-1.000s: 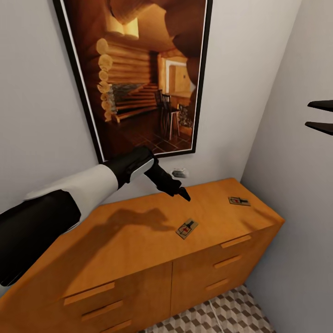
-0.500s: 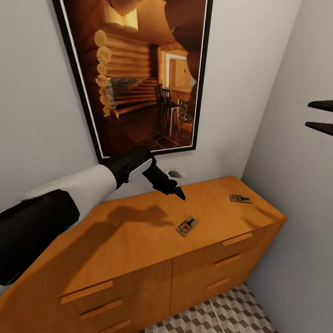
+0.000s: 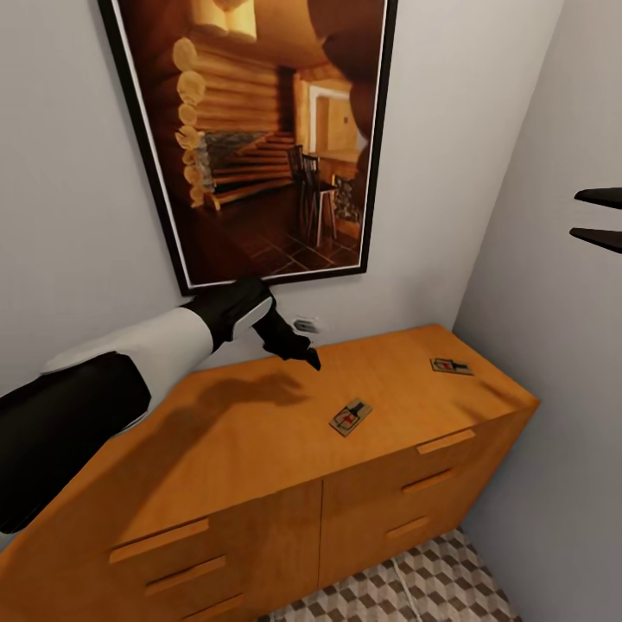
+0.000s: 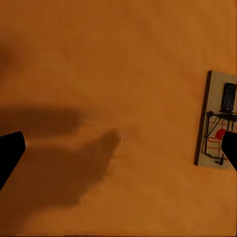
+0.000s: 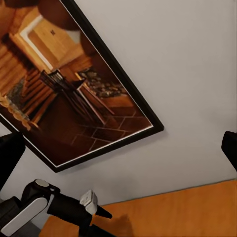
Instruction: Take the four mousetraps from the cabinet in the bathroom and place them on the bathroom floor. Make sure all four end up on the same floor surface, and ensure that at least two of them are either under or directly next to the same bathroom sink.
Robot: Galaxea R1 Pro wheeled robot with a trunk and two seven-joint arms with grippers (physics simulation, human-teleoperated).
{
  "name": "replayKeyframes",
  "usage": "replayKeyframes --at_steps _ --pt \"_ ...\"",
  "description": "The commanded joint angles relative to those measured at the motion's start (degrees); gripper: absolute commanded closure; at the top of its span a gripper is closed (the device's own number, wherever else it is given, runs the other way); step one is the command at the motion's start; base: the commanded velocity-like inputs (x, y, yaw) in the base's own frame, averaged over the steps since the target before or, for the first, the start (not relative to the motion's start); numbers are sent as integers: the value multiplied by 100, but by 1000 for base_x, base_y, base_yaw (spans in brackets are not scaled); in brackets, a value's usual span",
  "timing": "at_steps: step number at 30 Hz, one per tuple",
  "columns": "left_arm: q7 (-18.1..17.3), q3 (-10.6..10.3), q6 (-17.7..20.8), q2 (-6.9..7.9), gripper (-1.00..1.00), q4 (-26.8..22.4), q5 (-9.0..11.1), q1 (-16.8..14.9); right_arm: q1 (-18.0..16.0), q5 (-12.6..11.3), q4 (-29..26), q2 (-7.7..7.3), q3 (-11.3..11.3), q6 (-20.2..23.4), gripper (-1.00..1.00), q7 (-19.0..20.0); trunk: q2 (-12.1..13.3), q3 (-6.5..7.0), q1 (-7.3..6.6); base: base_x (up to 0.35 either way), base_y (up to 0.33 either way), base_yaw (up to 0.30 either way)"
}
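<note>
Mousetraps first: one (image 3: 350, 416) lies flat near the middle of the cabinet (image 3: 285, 484) top, a second (image 3: 451, 365) sits well apart from it toward the corner by the side wall. Two are all I can see up there. The left claw (image 3: 304, 356) hovers above the wooden surface, just behind and to the side of the nearer trap, holding nothing; in the left wrist view its fingertips stand wide apart with that trap (image 4: 216, 127) off to one edge, so the jaws are not yet over it. The right claw (image 3: 598, 218) hangs raised by the side wall, spread and empty.

My guess is this is the pick-up step for the nearer trap. The next move calls for sliding the left claw across until the slab sits between the fingers, then lowering and closing on its thin edges.

Patterned bathroom floor (image 3: 432, 587) shows below the drawers. A framed log-cabin picture (image 3: 259, 138) hangs above. No writing I can read; the trap shows a red mark, perhaps a label
</note>
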Motion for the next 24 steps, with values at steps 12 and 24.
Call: replayKeyframes --at_steps 12,24 --pt "-25 -2 -13 -3 -100 523 -28 -8 -9 31 6 -7 12 11 -100 41 -488 -222 264 0 0 0" --pt "-23 16 -7 3 -100 548 -23 -15 -9 30 6 -7 12 11 -100 41 -488 -222 264 0 0 0"
